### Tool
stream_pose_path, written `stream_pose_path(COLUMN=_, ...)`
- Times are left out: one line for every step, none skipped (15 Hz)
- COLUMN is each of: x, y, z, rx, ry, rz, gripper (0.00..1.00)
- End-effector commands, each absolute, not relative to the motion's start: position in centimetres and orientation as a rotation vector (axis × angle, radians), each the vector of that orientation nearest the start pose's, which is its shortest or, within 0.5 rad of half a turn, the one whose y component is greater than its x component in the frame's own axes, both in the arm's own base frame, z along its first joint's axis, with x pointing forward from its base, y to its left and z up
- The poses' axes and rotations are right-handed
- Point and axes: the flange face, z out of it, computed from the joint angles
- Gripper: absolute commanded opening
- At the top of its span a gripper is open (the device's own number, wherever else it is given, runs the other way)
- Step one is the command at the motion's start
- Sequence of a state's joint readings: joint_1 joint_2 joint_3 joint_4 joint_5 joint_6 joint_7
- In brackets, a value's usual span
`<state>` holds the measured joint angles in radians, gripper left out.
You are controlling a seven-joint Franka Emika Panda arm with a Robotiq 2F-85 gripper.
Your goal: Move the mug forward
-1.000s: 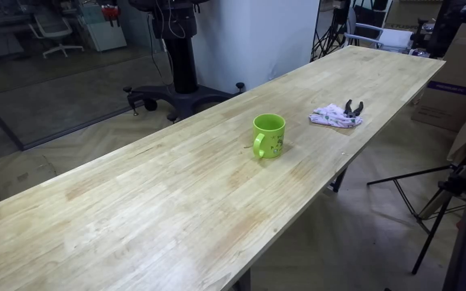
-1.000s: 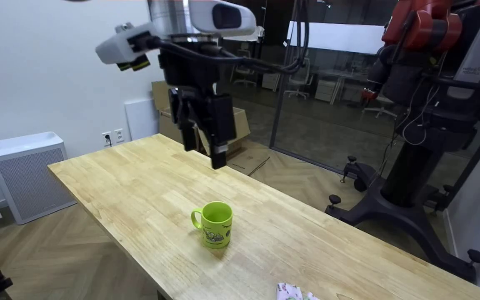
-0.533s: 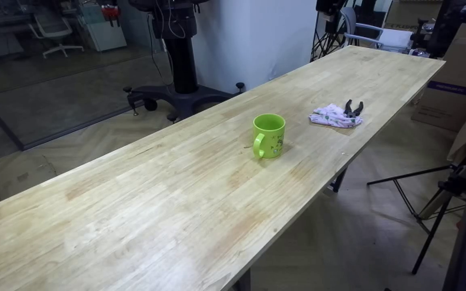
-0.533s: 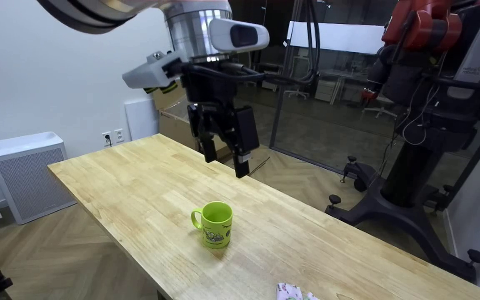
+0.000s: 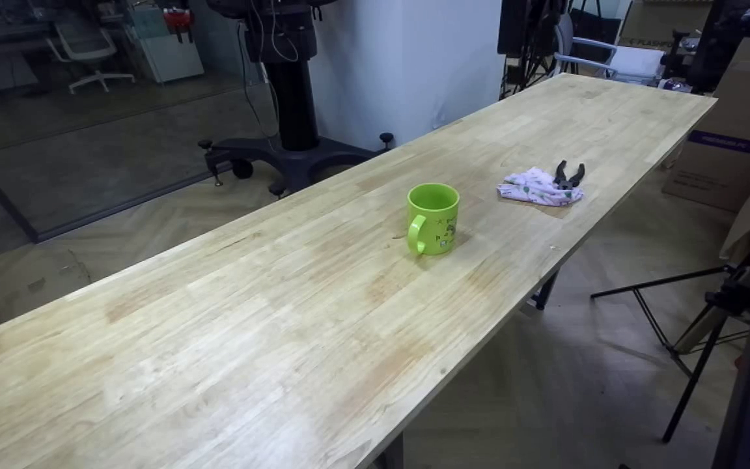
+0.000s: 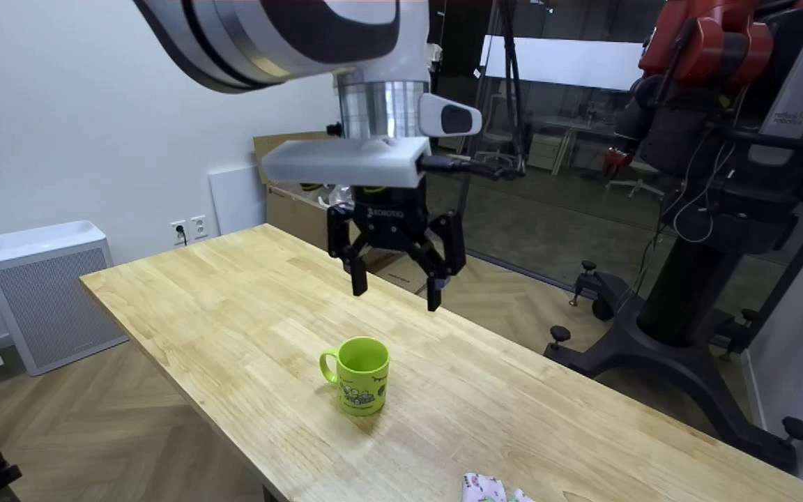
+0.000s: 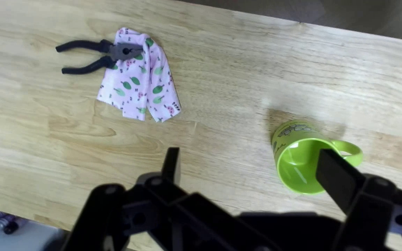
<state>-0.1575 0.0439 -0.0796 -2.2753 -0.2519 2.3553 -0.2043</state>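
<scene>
In an exterior view, the mug (image 5: pixel 438 225) is standing upright on the counter (image 5: pixel 251 319), its handle (image 5: pixel 415 234) turned roughly toward the viewer; a patterned cloth (image 5: pixel 531 187) is lying farther along, apart from it.

In an exterior view, the gripper (image 6: pixel 396 295) is hanging above the counter, not touching the mug; its jaws are standing apart with nothing held; the step is being judged an approach, the forward move not yet begun.

In the wrist view, the jaws are showing apart; one of them is overlapping the mug's rim in the line of sight, so the mug is appearing off-centre to the gap; pliers (image 7: pixel 117 52) are resting partly on the cloth; the glossy mug is giving the look of a rigid piece, ceramic or hard plastic, probably modest in weight, slippery under light pressure and, if ceramic, liable to chip; the handle is lying roughly along the line of closing, so straddling the body is risking contact with it; inspection is favouring a turn of the jaws for a hold on the plain sides below the rim, or a pinch on the wall opposite the handle; whether the opening is admitting the full body is not being shown.
</scene>
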Motion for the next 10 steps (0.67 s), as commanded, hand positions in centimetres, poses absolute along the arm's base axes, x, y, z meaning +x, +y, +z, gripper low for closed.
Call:
stream_pose_path(x=55.4, y=-12.3, z=32.6, rx=-3.262, ry=-0.573, rz=0.057, gripper=1.0)
stream_pose_path(x=56.4, y=-11.7, z=31.9, rx=-3.231, ry=-0.667, rz=0.062, gripper=1.0)
stream_pose_path(x=57.3, y=-11.2, z=31.2, rx=-3.198, ry=-0.759, rz=0.073, gripper=1.0)
stream_pose_path(x=58.1, y=-10.5, z=30.6, rx=-3.16, ry=-0.845, rz=0.109, gripper=1.0)
stream_pose_path(x=55.8, y=-11.3, z=31.3, rx=-3.214, ry=-0.719, rz=0.071, gripper=1.0)
stream_pose_path(x=56.6, y=-10.7, z=30.6, rx=-3.19, ry=-0.777, rz=0.088, gripper=1.0)
stream_pose_path(x=57.1, y=-10.4, z=30.1, rx=-3.178, ry=-0.81, rz=0.097, gripper=1.0)
stream_pose_path(x=57.4, y=-10.2, z=29.8, rx=-3.172, ry=-0.825, rz=0.102, gripper=1.0)
stream_pose_path(x=57.6, y=-10.2, z=29.7, rx=-3.17, ry=-0.835, rz=0.104, gripper=1.0)
stream_pose_path(x=57.8, y=-10.1, z=29.3, rx=-3.173, ry=-0.821, rz=0.094, gripper=1.0)
